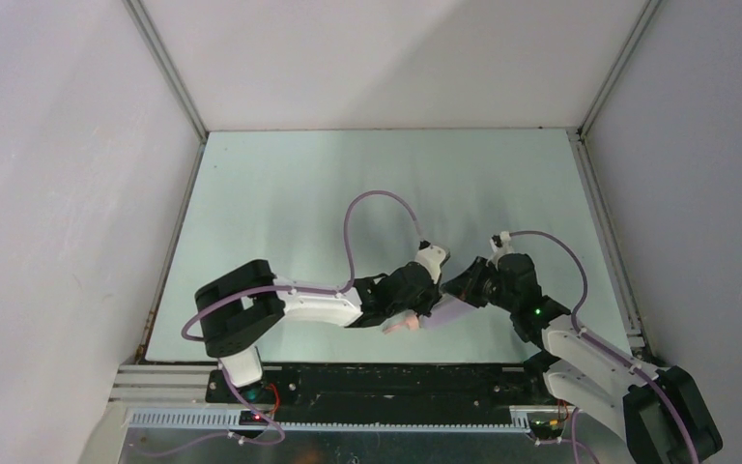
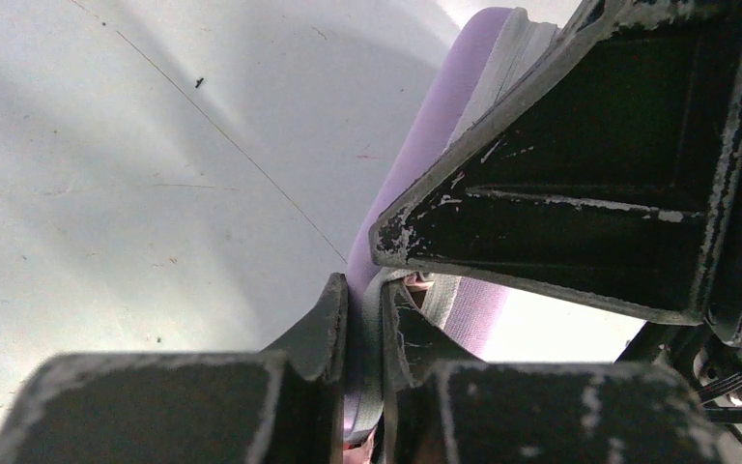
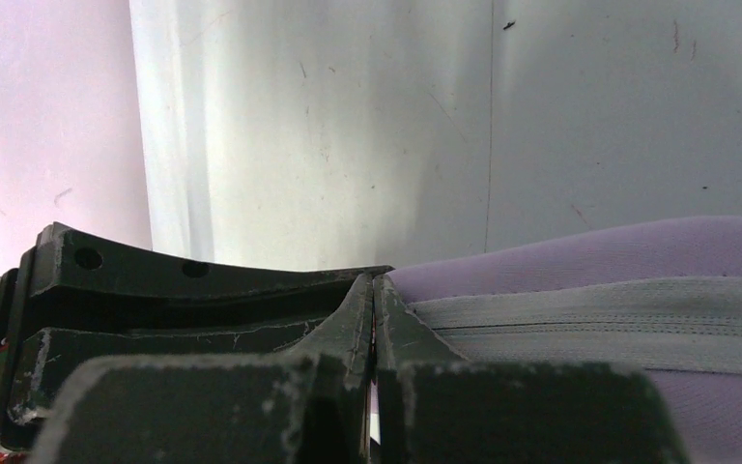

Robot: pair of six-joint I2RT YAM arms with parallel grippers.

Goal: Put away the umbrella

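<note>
Pinching the lilac case (image 2: 423, 155), left end effector (image 2: 365, 302); right end effector (image 3: 374, 307) closed

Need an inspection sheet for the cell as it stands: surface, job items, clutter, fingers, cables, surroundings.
Surface: pale table, with faint scratches and specks.
Job's things: umbrella, only a pale pink bit shows beneath the left wrist; the rest is hidden. Lilac case for it, with a grey zip, between the two arms.
Clutter: none seen.
Grippers: left gripper has its fingers closed on the case's zip edge. Right gripper has its fingers shut, tips at the zip's end; whether they pinch anything is unclear.
Cables: one lilac cable loops above each arm; no snag seen.
Surroundings: white walls on three sides, metal corner rails.
</note>
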